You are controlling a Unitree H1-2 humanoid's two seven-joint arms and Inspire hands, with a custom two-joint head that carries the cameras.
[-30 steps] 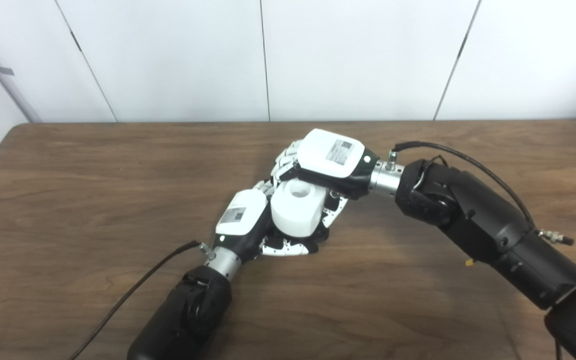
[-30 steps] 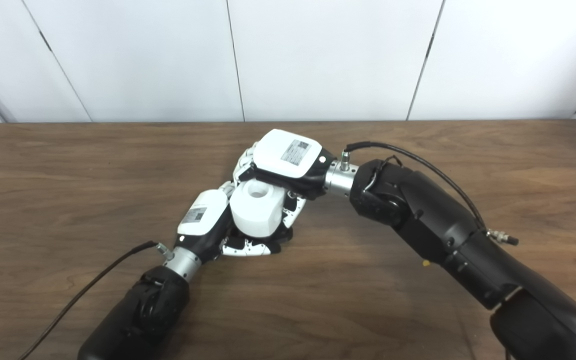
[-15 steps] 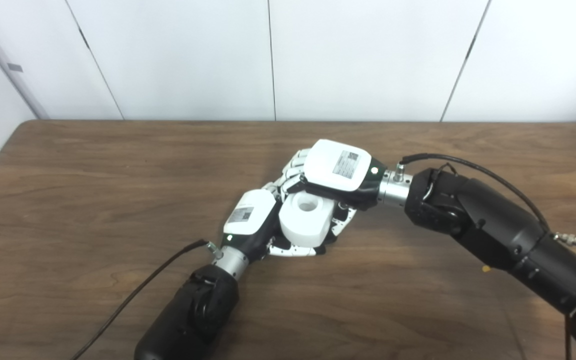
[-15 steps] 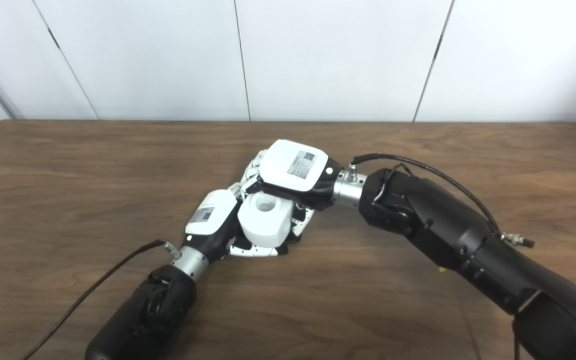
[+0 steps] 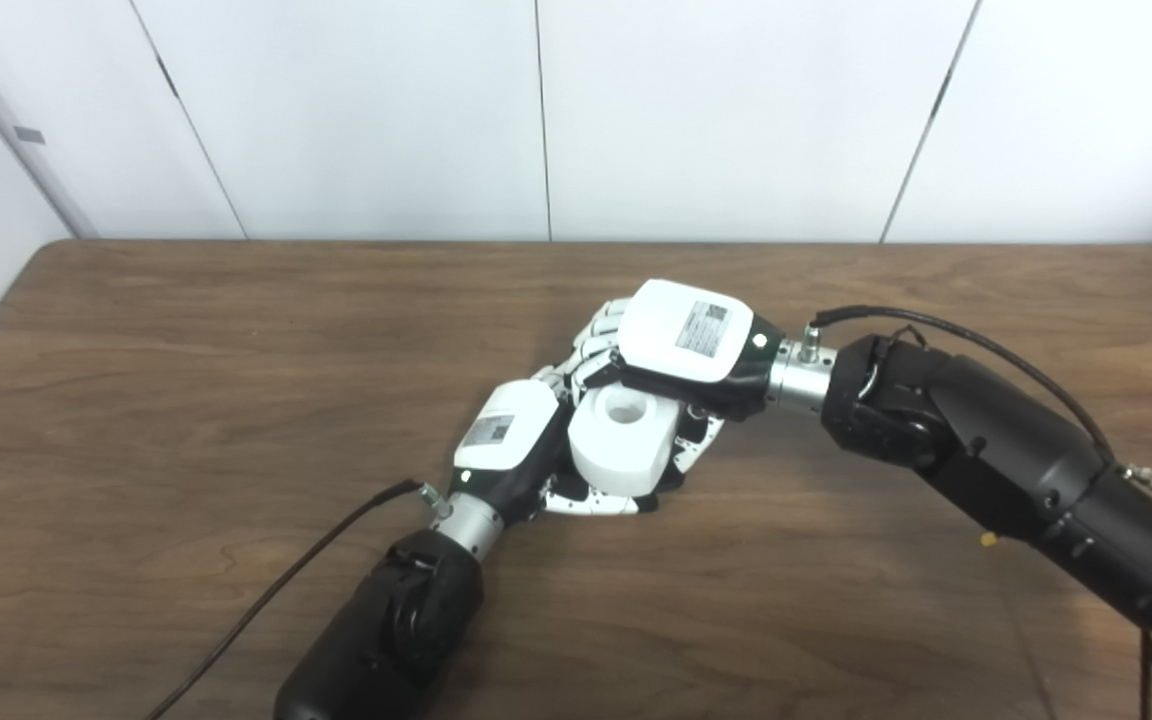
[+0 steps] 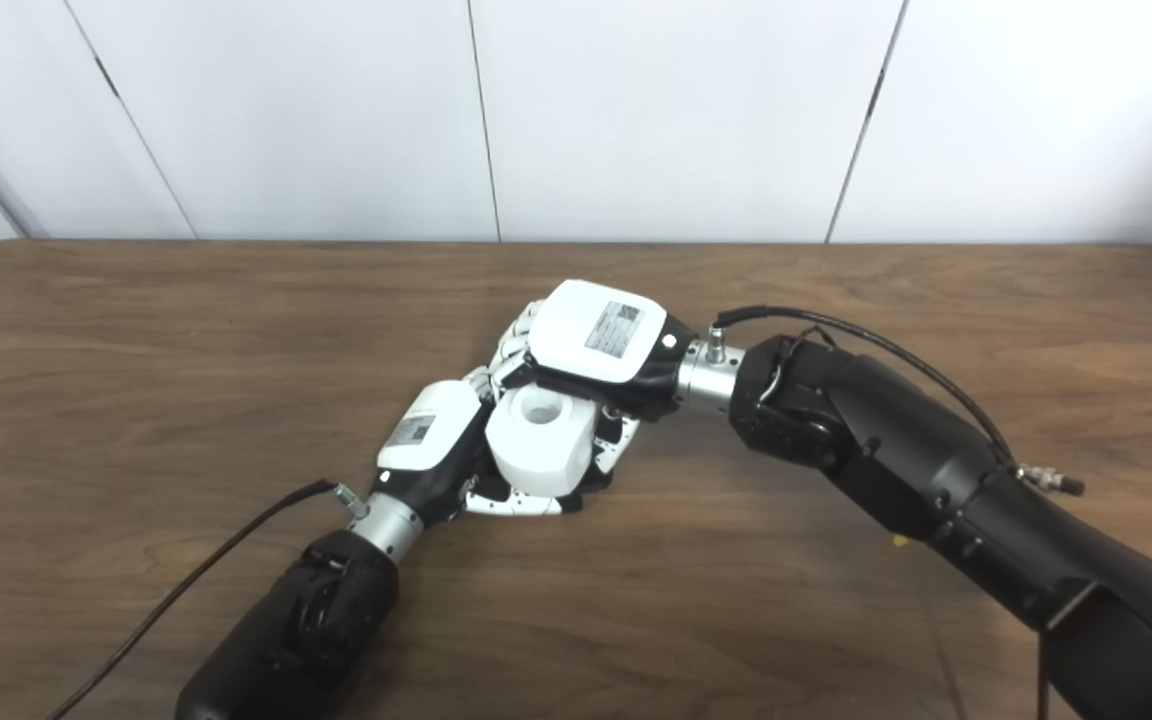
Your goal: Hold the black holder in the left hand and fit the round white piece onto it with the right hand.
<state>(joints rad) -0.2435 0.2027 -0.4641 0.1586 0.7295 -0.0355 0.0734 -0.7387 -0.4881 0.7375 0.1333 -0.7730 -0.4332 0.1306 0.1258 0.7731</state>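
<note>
The round white piece [image 5: 621,445], a thick drum with a hole in its top, sits between my two hands at the middle of the table. My left hand [image 5: 506,432] is wrapped around its base from the left, its fingers [image 5: 591,500] curling underneath. Only a dark sliver of the black holder [image 5: 652,487] shows under the piece; the rest is hidden. My right hand [image 6: 591,335] lies over the piece's far top edge from the right, with its fingers [image 6: 514,345] bent down behind it and its thumb on the near right side.
The brown wooden table [image 5: 186,350] spreads out on all sides of the hands. A black cable [image 5: 286,570] trails from the left wrist toward the front edge. White wall panels [image 5: 536,110] stand behind the table's far edge.
The camera shifted after the earliest frames. Since half a second ago both hands and the white piece have drifted slightly to the right together, with both grips unchanged.
</note>
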